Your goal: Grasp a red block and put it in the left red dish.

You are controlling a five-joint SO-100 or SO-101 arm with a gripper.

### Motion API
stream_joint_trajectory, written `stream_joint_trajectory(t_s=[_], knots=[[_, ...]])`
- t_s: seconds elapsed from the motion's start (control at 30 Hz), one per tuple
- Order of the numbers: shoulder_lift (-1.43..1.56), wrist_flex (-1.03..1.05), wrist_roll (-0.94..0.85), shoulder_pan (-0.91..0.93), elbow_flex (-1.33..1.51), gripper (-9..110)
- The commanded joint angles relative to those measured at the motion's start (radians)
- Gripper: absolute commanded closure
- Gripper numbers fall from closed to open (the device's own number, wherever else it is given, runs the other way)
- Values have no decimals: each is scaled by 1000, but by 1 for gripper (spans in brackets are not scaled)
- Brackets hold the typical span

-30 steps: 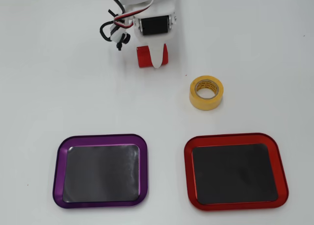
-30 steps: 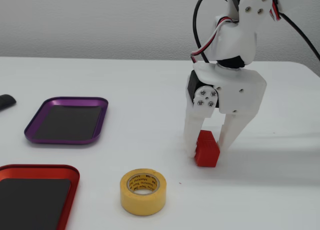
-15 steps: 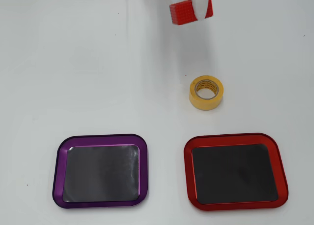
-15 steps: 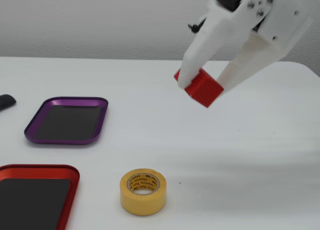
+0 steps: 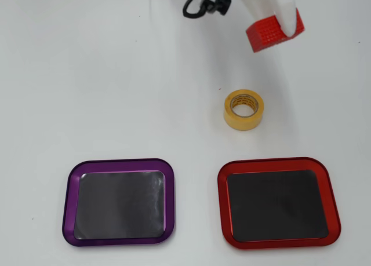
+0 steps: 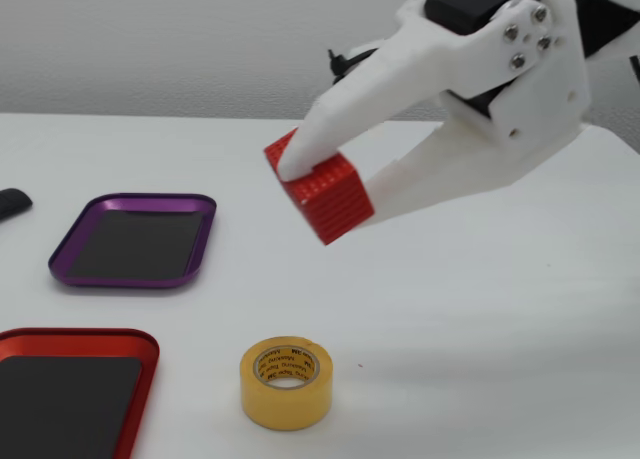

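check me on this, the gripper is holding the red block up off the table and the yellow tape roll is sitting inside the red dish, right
Not quite. The gripper does hold the red block up off the table, but the yellow tape roll is not inside the red dish. The overhead view shows it standing on the bare table, apart from the dish and between it and the block.

Ribbed red block, glossy metallic-rimmed red dish, matt white plastic gripper, smooth white table

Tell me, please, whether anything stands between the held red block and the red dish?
Yes: the yellow tape roll stands on the table between the red block, held in the gripper, and the red dish.
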Motion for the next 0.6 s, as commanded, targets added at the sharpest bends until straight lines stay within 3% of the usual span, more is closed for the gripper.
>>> stream_joint_trajectory(t_s=[0.0,0.57], knots=[[-206,-123,-6,8,-120,102],[-936,-123,-3,8,-779,102]])
